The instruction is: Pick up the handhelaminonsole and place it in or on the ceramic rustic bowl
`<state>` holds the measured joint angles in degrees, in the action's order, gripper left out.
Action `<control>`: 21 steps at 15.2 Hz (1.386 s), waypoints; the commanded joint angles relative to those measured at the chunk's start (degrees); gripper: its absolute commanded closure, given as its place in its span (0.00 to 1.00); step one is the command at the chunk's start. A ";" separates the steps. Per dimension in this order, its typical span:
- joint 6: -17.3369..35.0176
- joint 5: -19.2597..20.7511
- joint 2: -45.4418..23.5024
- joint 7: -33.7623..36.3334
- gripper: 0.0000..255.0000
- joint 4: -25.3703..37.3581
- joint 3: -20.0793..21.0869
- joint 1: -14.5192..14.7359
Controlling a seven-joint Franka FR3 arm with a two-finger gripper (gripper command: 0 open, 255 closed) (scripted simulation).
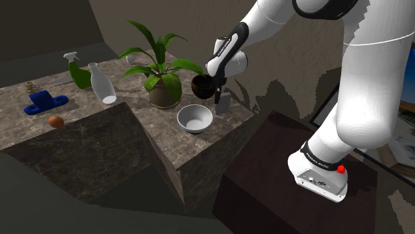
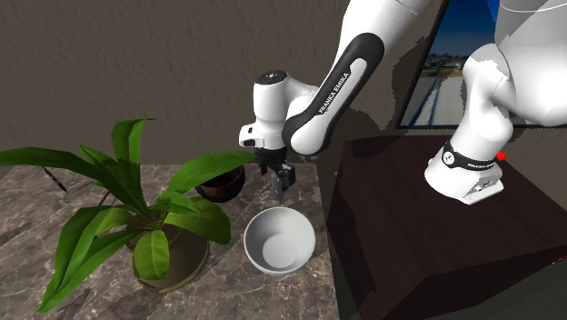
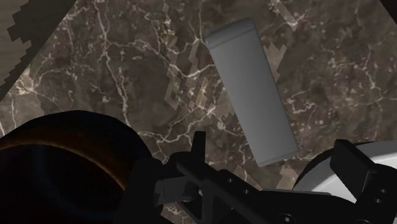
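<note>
The handheld console is a plain grey slab on the marble counter, also seen as console and console. My gripper hangs just over its near end, fingers apart on either side and not touching it. It shows as gripper and gripper too. A dark brown bowl stands right beside the gripper, toward the plant; the same dark bowl is empty. A white bowl sits nearer the counter's front edge.
A leafy potted plant stands close to the left of the dark bowl. Farther along the counter are a white bottle, a green spray bottle, a blue object and a small brown ball. The counter edge runs just past the console.
</note>
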<state>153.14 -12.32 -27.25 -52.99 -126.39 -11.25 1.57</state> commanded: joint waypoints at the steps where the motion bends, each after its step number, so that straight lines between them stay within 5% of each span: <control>1: 0.83 -0.45 -1.30 -0.29 0.00 0.49 0.42 -0.29; 8: 0.82 -0.44 -1.29 -0.29 0.00 0.48 0.42 -0.29; 9: 0.82 -0.44 -1.29 -0.29 1.00 0.48 0.42 -0.29; 21: -0.87 0.37 0.88 0.31 1.00 0.01 -0.32 0.28</control>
<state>152.73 -12.20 -27.14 -52.86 -126.10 -11.35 1.66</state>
